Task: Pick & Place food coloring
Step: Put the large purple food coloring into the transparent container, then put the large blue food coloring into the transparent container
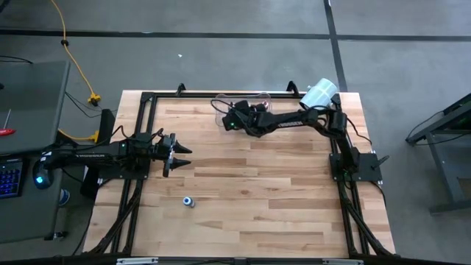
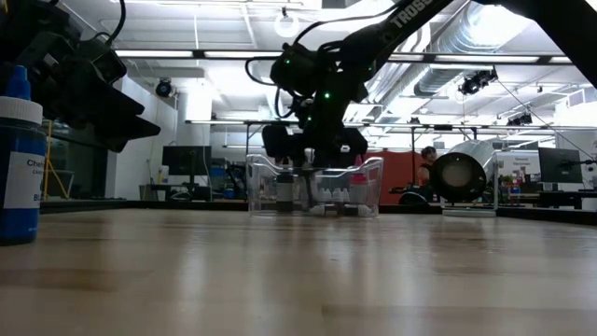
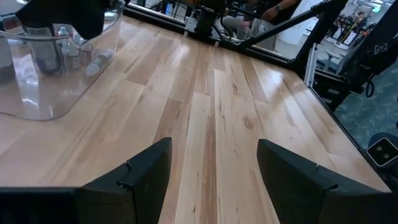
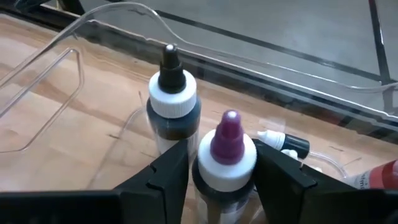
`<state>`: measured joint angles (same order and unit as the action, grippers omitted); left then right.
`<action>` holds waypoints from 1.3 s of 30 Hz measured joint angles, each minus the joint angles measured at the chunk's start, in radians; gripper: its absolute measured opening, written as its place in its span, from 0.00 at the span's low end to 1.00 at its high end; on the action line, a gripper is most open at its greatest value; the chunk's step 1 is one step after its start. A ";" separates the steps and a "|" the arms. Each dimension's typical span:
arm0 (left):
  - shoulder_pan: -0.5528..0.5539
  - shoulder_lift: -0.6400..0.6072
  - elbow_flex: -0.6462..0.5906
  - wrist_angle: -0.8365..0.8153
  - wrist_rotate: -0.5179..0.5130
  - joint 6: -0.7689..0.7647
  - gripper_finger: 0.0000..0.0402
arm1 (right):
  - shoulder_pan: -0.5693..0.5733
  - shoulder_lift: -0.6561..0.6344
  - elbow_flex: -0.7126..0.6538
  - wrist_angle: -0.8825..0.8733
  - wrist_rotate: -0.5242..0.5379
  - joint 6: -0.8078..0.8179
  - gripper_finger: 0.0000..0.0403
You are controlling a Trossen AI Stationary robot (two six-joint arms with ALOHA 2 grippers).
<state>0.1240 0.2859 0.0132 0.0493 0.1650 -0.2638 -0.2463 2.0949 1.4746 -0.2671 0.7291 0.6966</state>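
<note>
A clear plastic bin (image 1: 221, 99) stands at the table's far middle and holds several small food coloring bottles (image 2: 331, 194). My right gripper (image 4: 224, 177) reaches into it, open, slanting down, one finger on each side of an upright purple-tipped bottle (image 4: 227, 149). Just beyond that one stands a black-tipped bottle (image 4: 172, 93). A blue-tipped bottle (image 1: 189, 201) stands upright on its base alone on the table, toward the near left. My left gripper (image 1: 182, 154) waits open at the left, above the table. My right gripper has its fingers (image 4: 168, 171) close beside the two sides of the purple-tipped bottle's white cap (image 4: 208, 163), coming slanting down from the table's right. I cannot tell whether they touch it. The bottle stands upright inside the bin.
A large pale-blue container lies at the far right corner. More bottles lie on their sides on the bin's floor (image 4: 287, 143). A black frame (image 1: 147, 99) borders the table. Bare wood (image 1: 272, 191) spreads across the middle and near side.
</note>
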 joint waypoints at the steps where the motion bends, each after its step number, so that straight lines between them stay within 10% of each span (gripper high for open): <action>1: 0.000 0.000 0.000 0.000 0.000 0.000 0.58 | 0.003 0.000 0.000 0.000 0.003 0.000 0.40; 25: 0.000 0.000 0.000 0.000 0.000 0.000 0.58 | 0.046 -0.176 0.000 -0.208 0.157 -0.155 0.42; 39: 0.000 0.000 0.000 0.000 0.000 0.000 0.58 | 0.285 -0.382 -0.026 -0.148 -0.480 -0.317 0.42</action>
<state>0.1242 0.2855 0.0132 0.0494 0.1650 -0.2637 0.0387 1.7126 1.4481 -0.4148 0.2493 0.3800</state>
